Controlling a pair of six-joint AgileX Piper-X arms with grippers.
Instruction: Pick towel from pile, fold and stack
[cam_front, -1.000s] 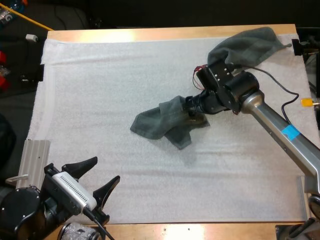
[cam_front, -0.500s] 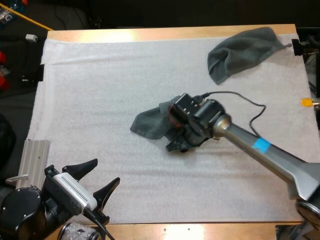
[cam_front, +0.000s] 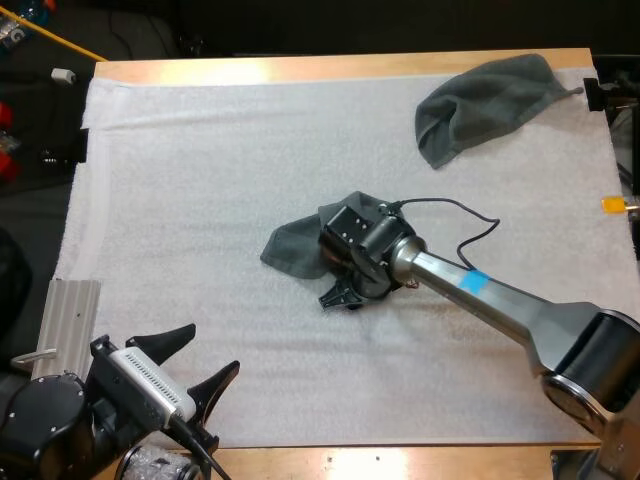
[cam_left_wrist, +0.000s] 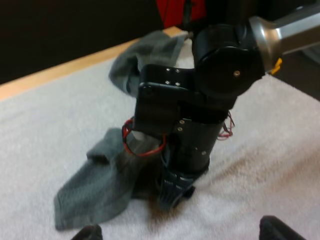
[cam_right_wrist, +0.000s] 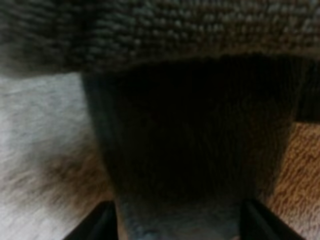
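Observation:
A crumpled grey-green towel lies in the middle of the white mat. My right gripper points down at the towel's near edge, and its arm covers the towel's right part. From its wrist, the fingers stand wide apart with a dark fold of the towel between them, low over the mat. The left wrist view has the right gripper touching down beside the towel. My left gripper hovers open at the mat's near left corner, holding nothing.
A second grey-green towel lies loosely bunched at the mat's far right corner. A ribbed metal block sits off the mat's left edge near my left arm. Bare mat stretches across the left half and along the front.
My right arm has swung from the towel's right side across it toward the near left and lowered its gripper at the towel's near edge. The towel's left part stayed put. My left arm has not moved.

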